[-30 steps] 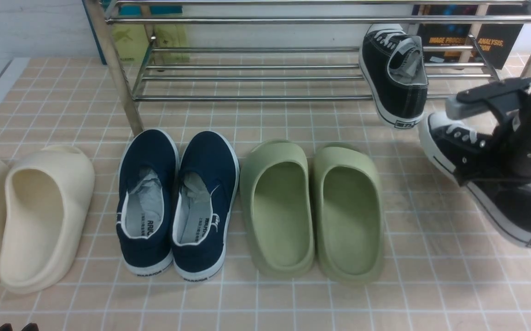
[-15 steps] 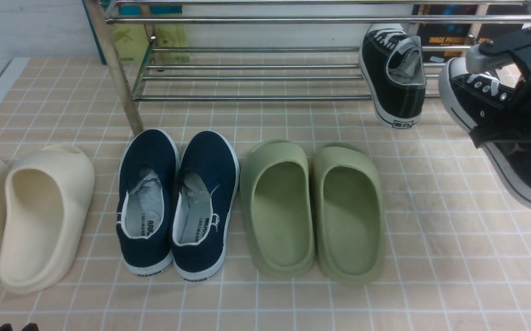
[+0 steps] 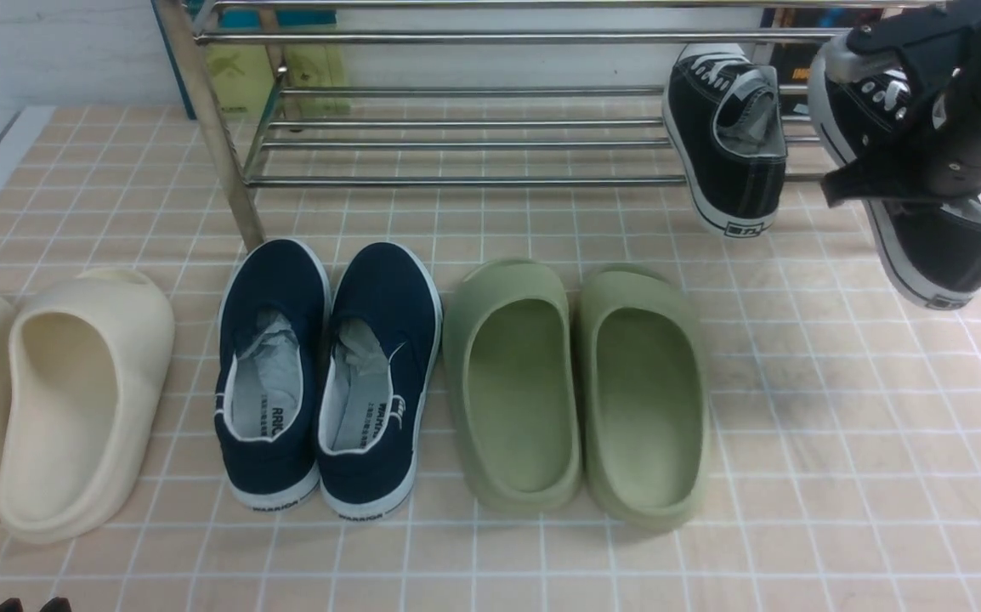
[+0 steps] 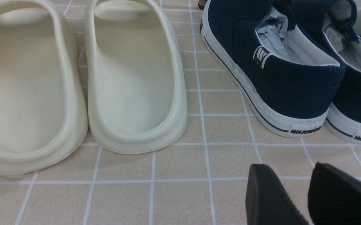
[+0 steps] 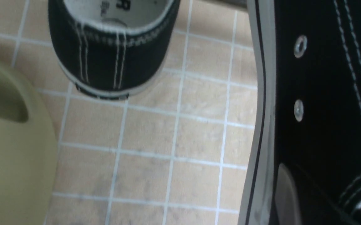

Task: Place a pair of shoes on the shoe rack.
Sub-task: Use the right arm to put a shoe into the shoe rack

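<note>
One black sneaker (image 3: 728, 136) lies on the lower shelf of the chrome shoe rack (image 3: 456, 180), at its right end, with its heel hanging over the front tube. The other black sneaker (image 3: 924, 229) hangs in the air right of it, toe up near the rack's top tube and heel down. My right gripper (image 3: 873, 183) is shut on this sneaker's side wall. In the right wrist view the held sneaker (image 5: 324, 93) fills the right side and the racked sneaker's heel (image 5: 108, 59) shows beyond. My left gripper (image 4: 288, 175) hovers low over the floor, open and empty.
On the tiled floor in front of the rack stand cream slides (image 3: 40, 399), navy slip-ons (image 3: 329, 374) and green slides (image 3: 575, 391) in a row. A green box (image 3: 269, 68) and a dark box stand behind the rack. The rack's left leg (image 3: 218, 144) rises near the navy pair.
My right gripper has lifted the held sneaker from near the floor up to the height of the rack's shelves and carried it toward the rack. The left gripper has not moved.
</note>
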`<control>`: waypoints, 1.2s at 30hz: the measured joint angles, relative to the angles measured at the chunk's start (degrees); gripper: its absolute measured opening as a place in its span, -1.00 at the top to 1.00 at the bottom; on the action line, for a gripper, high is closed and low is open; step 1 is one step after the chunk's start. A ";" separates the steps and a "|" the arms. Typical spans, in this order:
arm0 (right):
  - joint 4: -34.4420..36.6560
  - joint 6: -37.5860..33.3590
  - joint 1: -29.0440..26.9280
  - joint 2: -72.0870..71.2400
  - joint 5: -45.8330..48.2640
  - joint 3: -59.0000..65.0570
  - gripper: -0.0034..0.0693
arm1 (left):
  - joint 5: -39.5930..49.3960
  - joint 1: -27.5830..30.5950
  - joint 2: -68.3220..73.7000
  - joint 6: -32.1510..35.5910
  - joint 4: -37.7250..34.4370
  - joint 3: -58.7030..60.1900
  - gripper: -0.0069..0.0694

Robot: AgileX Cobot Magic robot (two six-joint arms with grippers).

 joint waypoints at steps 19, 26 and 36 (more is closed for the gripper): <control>0.81 0.00 -3.34 17.52 -4.02 -18.20 0.91 | 0.00 0.00 0.00 0.00 0.00 0.00 0.19; 0.70 0.00 -3.34 18.09 -7.52 -18.46 0.91 | 0.00 0.00 0.00 0.00 0.00 0.00 0.19; 0.70 0.00 -3.34 18.16 -7.29 -18.56 0.86 | 0.00 0.00 0.00 0.00 0.00 0.00 0.19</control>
